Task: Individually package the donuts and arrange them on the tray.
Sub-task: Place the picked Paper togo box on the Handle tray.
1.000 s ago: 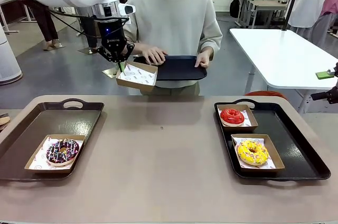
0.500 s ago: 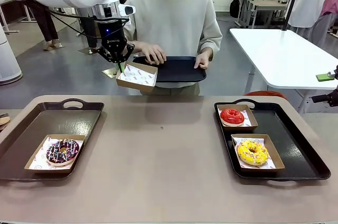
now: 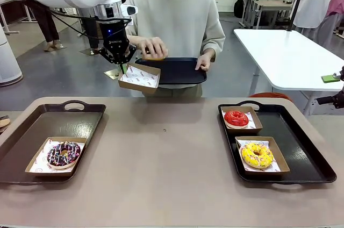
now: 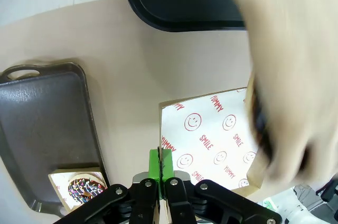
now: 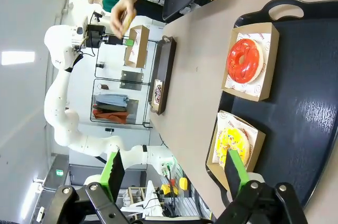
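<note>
L gripper fingers pinched on edge of empty paper box, held in air over far tabletop edge. Person's hand holds brown donut just above box. R gripper fingers wide, empty, over R tray w/ red donut, yellow donut. Sprinkled choc donut on L tray. Grey floor, white tables behind.

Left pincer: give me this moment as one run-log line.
left pincer: shut on empty box, held aloft | person's hand: donut over box | right pincer: open | right tray: red, yellow boxed
</note>
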Robot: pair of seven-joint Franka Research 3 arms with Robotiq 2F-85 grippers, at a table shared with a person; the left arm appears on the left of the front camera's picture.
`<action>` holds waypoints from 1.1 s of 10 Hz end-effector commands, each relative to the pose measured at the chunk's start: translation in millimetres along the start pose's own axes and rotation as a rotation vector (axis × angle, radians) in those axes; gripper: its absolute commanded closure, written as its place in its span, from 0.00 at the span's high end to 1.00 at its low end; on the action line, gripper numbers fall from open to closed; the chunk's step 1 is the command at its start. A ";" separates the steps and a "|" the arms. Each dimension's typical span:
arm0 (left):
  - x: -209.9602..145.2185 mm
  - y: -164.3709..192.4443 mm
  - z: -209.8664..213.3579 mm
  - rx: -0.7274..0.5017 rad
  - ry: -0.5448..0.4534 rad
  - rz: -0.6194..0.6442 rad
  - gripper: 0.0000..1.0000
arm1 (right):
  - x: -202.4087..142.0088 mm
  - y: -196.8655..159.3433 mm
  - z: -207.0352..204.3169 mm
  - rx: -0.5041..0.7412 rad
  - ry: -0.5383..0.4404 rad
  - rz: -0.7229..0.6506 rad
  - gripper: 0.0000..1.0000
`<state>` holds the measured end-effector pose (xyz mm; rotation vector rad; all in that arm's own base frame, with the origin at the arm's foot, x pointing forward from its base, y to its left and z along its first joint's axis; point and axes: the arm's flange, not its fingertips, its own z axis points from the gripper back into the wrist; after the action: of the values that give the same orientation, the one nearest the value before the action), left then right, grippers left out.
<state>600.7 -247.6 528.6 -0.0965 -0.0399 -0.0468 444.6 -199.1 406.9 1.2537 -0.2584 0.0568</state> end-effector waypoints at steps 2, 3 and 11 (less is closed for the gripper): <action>-1.5 0.7 -1.0 0.010 0.000 -0.007 0.00 | 0.1 1.4 0.4 0.008 0.005 0.008 1.00; -1.5 0.7 -1.0 0.010 0.000 -0.007 0.00 | 0.1 1.4 0.4 0.008 0.005 0.008 1.00; -1.5 0.7 -1.0 0.010 0.000 -0.007 0.00 | 0.1 1.4 0.4 0.008 0.005 0.008 1.00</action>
<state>600.8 -247.6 528.2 -0.0962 -0.0394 -0.0468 444.6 -199.1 406.9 1.2536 -0.2584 0.0569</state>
